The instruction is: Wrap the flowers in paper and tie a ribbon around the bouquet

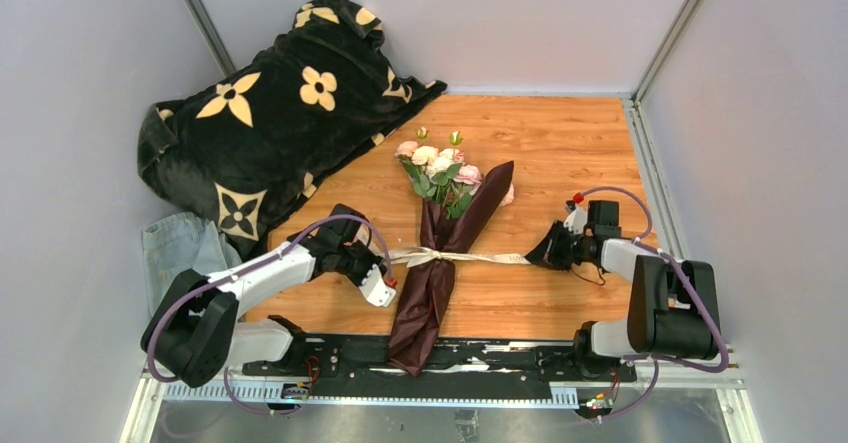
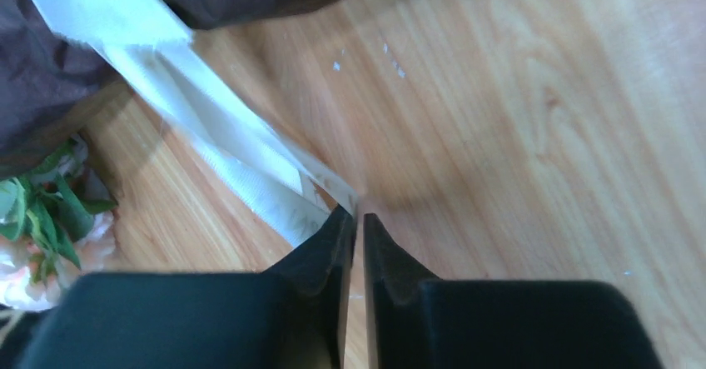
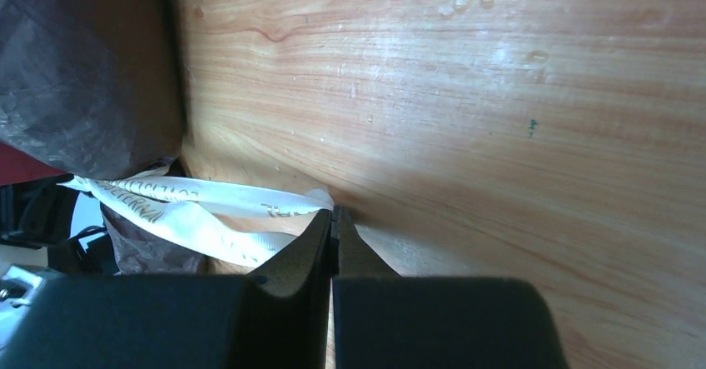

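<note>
Two cloths lie at the left of the table point(image 1: 560, 153): a black blanket point(image 1: 270, 103) printed with cream flowers, and a blue denim cloth point(image 1: 180, 243) nearer the arms. Right of them the left claw point(image 1: 388, 263) point(image 2: 356, 219) has its fingers almost together, letting go of the left end of the ribbon point(image 1: 470, 257) point(image 2: 225, 127) point(image 3: 208, 211).

The bouquet point(image 1: 445, 218) lies mid-table, its blooms pointing to the far side and its narrow tail reaching the near edge. The flowers point(image 1: 440, 163) are pink and cream roses with green leaves, fanning out of the paper point(image 1: 425, 303), a dark maroon, crinkled cone. The ribbon, a flat cream strip with faint printed lettering, crosses the cone's waist in a knot and runs out level to both sides.

On the right, the right claw point(image 1: 530, 258) point(image 3: 333, 215) is clamped tight on the ribbon's other end, low over the wood.
</note>
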Motion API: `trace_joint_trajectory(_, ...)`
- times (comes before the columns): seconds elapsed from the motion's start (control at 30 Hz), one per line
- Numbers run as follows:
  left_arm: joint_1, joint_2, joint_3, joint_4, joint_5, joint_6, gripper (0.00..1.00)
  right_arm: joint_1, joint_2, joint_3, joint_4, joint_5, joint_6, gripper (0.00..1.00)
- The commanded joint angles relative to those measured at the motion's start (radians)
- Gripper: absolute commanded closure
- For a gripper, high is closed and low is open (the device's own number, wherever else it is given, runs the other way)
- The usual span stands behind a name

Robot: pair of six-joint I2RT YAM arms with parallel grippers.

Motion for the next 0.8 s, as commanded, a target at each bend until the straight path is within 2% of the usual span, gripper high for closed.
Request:
trace_joint_trajectory(0.0,0.006,-0.068,0.058,-0.123,0.146,-0.028,0.67,0.044,0.019,0.024,-0.031,-0.005,-0.048,0.97)
trace_joint_trajectory(0.03,0.002,-0.075,0.074,-0.123,0.165,-0.073,0.51,0.065,0.012,0.036,-0.036,-0.01,-0.047,0.89)
trace_joint_trajectory(0.1,-0.002,-0.085,0.104,-0.115,0.182,-0.178,0.33,0.102,0.0,0.068,-0.076,-0.011,-0.051,0.79)
trace_joint_trajectory(0.2,-0.012,-0.117,0.147,-0.067,0.182,-0.37,0.29,0.107,-0.053,0.134,-0.217,0.054,-0.089,0.65)
trace_joint_trajectory(0.23,-0.025,-0.133,0.168,-0.045,0.175,-0.487,0.28,0.107,-0.091,0.155,-0.27,0.108,-0.1,0.61)
trace_joint_trajectory(0.33,-0.13,-0.17,0.187,0.034,0.106,-0.742,0.28,0.212,-0.237,0.216,-0.37,0.364,-0.116,0.57)
trace_joint_trajectory(0.43,-0.225,-0.131,0.17,0.102,0.025,-0.859,0.31,0.373,-0.309,0.246,-0.323,0.516,-0.126,0.56)
trace_joint_trajectory(0.5,-0.245,-0.077,0.175,0.128,0.01,-0.895,0.32,0.467,-0.29,0.268,-0.287,0.483,-0.145,0.55)
trace_joint_trajectory(0.63,-0.258,-0.022,0.174,0.179,-0.021,-0.925,0.37,0.549,-0.211,0.283,-0.18,0.292,-0.137,0.57)
trace_joint_trajectory(0.77,-0.264,-0.005,0.182,0.202,-0.016,-0.948,0.59,0.646,-0.134,0.3,-0.12,0.277,-0.139,0.6)
